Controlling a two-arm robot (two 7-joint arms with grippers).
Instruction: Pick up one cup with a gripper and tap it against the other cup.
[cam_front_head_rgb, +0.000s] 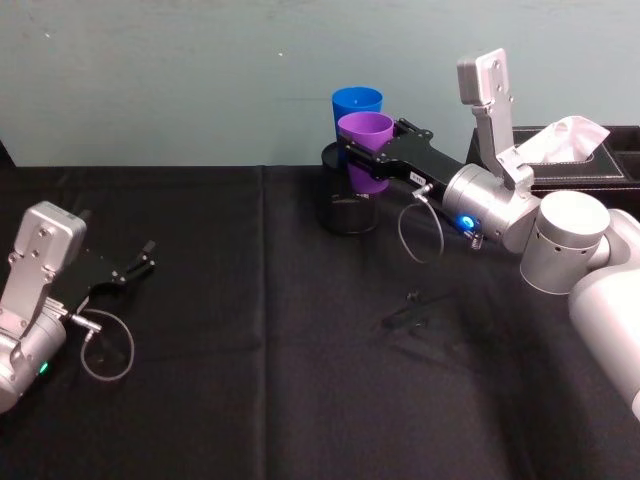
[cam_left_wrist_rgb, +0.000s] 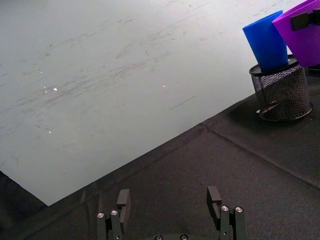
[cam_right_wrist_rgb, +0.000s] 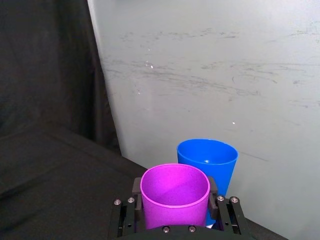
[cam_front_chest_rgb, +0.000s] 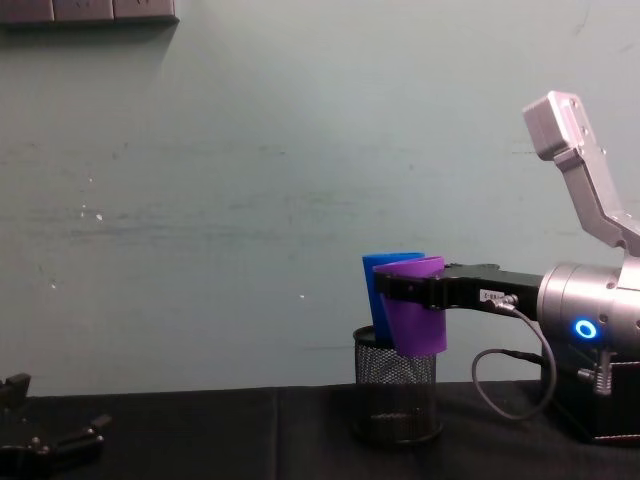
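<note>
Head view: my right end effector (cam_front_head_rgb: 368, 152) is clamped on the purple cup (cam_front_head_rgb: 365, 130), holding it upright in the air by the black mesh pot (cam_front_head_rgb: 345, 215) at the far middle of the desk (cam_front_head_rgb: 260, 380). The blue cup (cam_front_head_rgb: 356, 102) is just behind it, and my left end effector (cam_front_head_rgb: 140, 262) sits low at the near left, fingers spread, holding nothing. Left wrist view: the blue cup (cam_left_wrist_rgb: 266, 45) stands in the mesh pot with the purple rim close against it, contact not resolvable. Right wrist and chest views: my jaws press both sides of the purple cup (cam_right_wrist_rgb: 175, 192), which overlaps the blue cup (cam_front_chest_rgb: 385, 262).
</note>
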